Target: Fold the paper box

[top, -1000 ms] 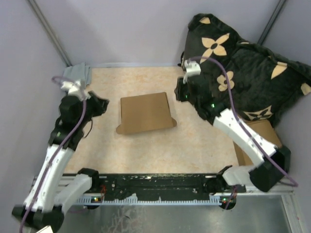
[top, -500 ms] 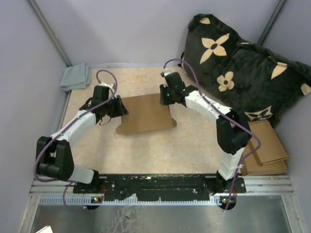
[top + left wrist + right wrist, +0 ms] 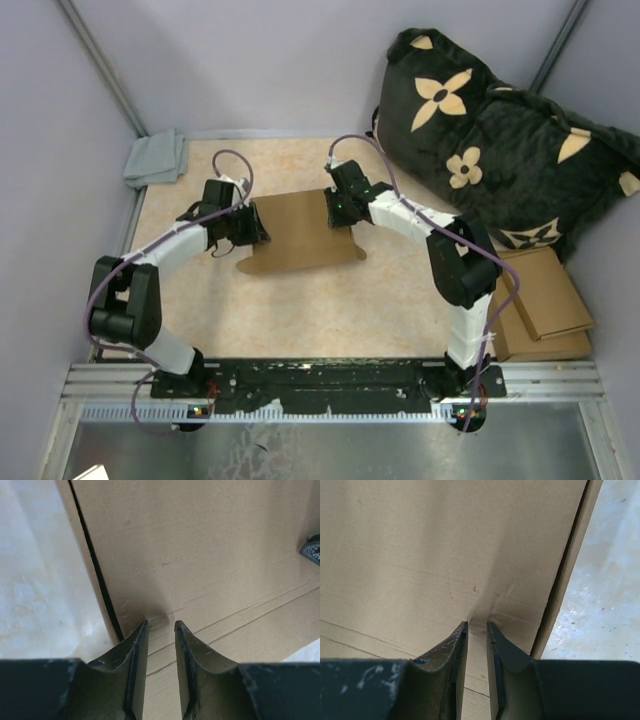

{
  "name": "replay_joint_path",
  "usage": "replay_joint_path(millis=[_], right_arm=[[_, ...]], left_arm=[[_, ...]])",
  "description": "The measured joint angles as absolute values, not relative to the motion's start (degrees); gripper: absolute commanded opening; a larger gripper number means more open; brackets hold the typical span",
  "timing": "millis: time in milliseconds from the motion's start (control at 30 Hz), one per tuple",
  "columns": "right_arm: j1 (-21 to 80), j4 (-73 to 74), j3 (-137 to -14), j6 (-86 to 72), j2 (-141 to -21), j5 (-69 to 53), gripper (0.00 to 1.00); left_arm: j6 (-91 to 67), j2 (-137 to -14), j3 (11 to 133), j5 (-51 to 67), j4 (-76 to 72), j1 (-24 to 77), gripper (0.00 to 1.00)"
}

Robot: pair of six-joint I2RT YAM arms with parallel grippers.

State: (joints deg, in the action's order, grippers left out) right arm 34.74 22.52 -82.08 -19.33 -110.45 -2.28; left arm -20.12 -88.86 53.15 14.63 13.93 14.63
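The paper box lies flat on the tan table, a brown sheet with rounded tabs at its near corners. My left gripper rests its tips on the box's left edge. In the left wrist view the left gripper has its jaws nearly closed, a narrow gap with nothing in it, tips touching the cardboard beside a dark slit. My right gripper is at the box's right edge. In the right wrist view the right gripper is also nearly closed and empty, tips on the cardboard near a crease.
A black cushion with tan flowers fills the back right. Stacked thicker cardboard pieces lie at the right. A grey cloth sits in the back left corner. Lilac walls enclose the table.
Both arms have swung in from the sides to the box. Their tips now touch its left and right edges. The box has shifted slightly.
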Motion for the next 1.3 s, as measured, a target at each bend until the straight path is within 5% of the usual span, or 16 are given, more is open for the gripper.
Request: replay_joint_path(millis=[367, 700, 733, 767, 800, 900, 1133, 1300], right_arm=[[31.90, 30.94, -102.17, -18.15, -122.52, 2.42, 0.25], [31.07, 41.93, -119.26, -16.56, -124.16, 3.03, 0.43], [31.05, 43.44, -121.80, -17.15, -124.09, 3.55, 0.55], [30.98, 44.31, -123.24, -17.85, -123.85, 4.03, 0.81], [30.94, 45.10, -124.25, -18.70, -123.09, 4.47, 0.85], [30.57, 43.79, -117.03, -18.22, -116.49, 3.29, 0.84], [30.48, 40.51, -86.37, -20.25, -104.31, 2.00, 0.84], [30.48, 39.09, -81.58, -21.21, -103.33, 2.28, 0.87]], left_arm=[[-16.62, -105.32, 74.98, 11.25, 17.89, 14.50, 0.37], [-15.27, -101.23, 81.06, 11.00, 21.47, 14.87, 0.54], [-15.09, -99.29, 81.03, 10.72, 21.76, 14.87, 0.58], [-14.96, -97.47, 80.90, 10.44, 21.74, 14.85, 0.64], [-14.90, -95.20, 80.20, 10.04, 21.19, 14.85, 0.72], [-15.73, -86.91, 72.47, 7.05, 14.70, 14.59, 0.99], [-17.69, -78.96, 54.35, 10.94, 10.50, 10.46, 1.00], [-17.08, -78.24, 51.62, 10.70, 10.70, 10.39, 0.92]])
